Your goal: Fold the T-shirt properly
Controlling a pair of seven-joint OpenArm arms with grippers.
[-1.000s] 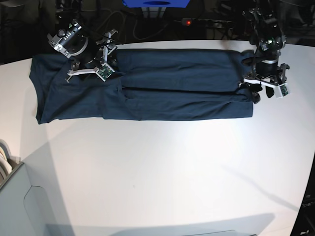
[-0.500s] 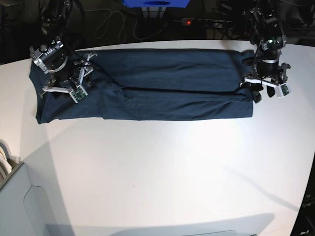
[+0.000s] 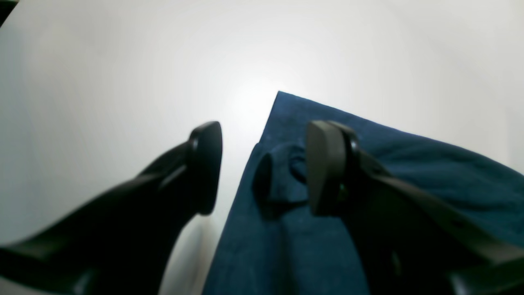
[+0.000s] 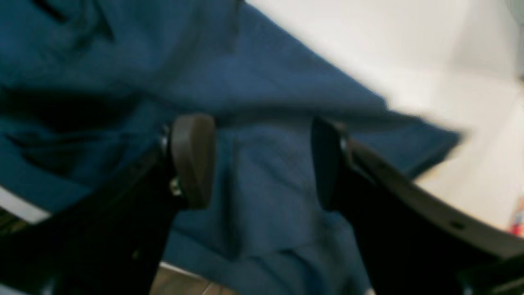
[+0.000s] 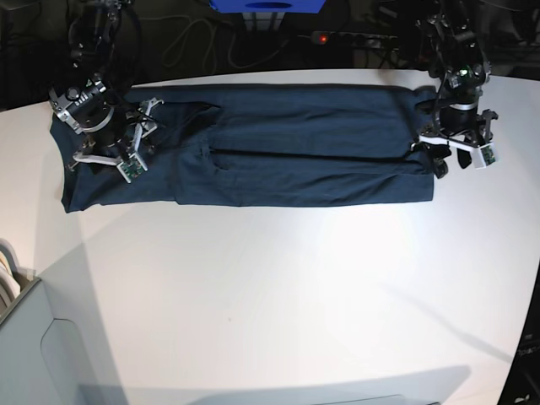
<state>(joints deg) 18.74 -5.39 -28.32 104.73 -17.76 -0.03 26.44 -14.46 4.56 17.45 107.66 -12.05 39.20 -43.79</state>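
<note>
Navy cotton, the T-shirt (image 5: 278, 148) lies flat along the far part of the white desk (image 5: 278, 295) as a long band folded lengthwise, with a seam line running along its middle.

Changes I read against the earlier base frames:
- The right tool (image 5: 118, 156) has travelled from near the band's middle-left out to the left end of the cloth as that view shows it. It now sits over the wider, sleeve-side portion.
- The left tool (image 5: 447, 152) has held its place at the opposite end.
- The cloth outline looks about unchanged, apart from a small raised fold near the right arm.

Tool states:
- Left tool (image 3: 262, 168): jaws spread. One finger (image 3: 204, 164) is over bare desk, the other over the cloth, straddling the T-shirt's edge beside its corner. A small bunched lump of fabric sits between them; nothing is pinched.
- Right tool (image 4: 262, 159): jaws spread over blue fabric, with cloth visible between the pads (image 4: 192, 155) and no grip on it.

Limits of what I can confirm:
- The right wrist view is motion-blurred, so fold edges there are soft.
- I cannot tell from any view whether either tool touches the cloth.
- Both arms cover parts of the shirt's ends in the base view.
- No collar or label is discernible.
</note>
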